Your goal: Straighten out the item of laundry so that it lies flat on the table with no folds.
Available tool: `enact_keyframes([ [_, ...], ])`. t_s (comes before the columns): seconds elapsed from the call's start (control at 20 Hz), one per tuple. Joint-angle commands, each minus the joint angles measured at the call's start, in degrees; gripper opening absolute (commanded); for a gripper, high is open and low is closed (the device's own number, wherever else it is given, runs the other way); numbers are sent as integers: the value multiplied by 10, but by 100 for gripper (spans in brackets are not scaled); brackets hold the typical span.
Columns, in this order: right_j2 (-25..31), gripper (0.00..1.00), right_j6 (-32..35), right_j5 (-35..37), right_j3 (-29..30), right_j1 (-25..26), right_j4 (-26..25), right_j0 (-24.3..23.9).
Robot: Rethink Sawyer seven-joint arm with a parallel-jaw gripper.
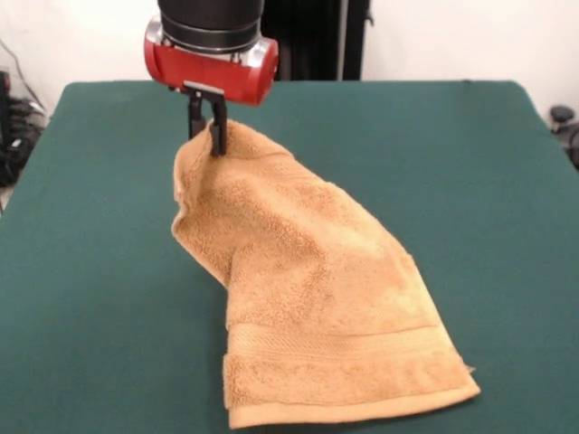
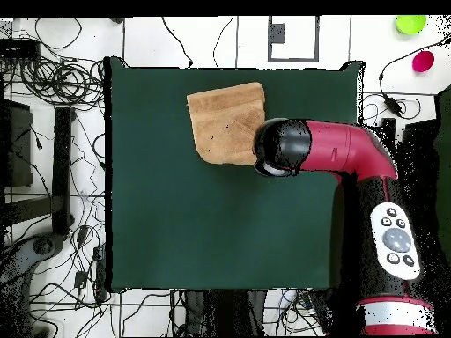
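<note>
One towel, part-lifted, not yet flat.
Item: tan-orange terry towel point(image 1: 308, 298), one end raised at the upper left of the front view, pinched between the closed fingers of the end effector point(image 1: 207, 127); the banded, hemmed end rests on the green worktop point(image 1: 81, 298) at the lower centre of the frame. Condition: cloth drapes in a slope with a lengthwise fold along its left edge. Overhead view places it in the upper middle of the worktop, partly under the arm. Outstanding, by judgement: spreading the raised end and releasing it.
</note>
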Motion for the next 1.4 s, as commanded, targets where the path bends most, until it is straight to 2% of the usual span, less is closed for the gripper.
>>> enact_keyframes([
  [0.05,-4,0,30,87,66,-6,15,34],
  [0.45,-16,0,34,120,51,-12,11,46],
  [0.9,-4,0,12,172,4,-10,16,45],
  [1.4,12,0,-17,287,-91,7,6,49],
])
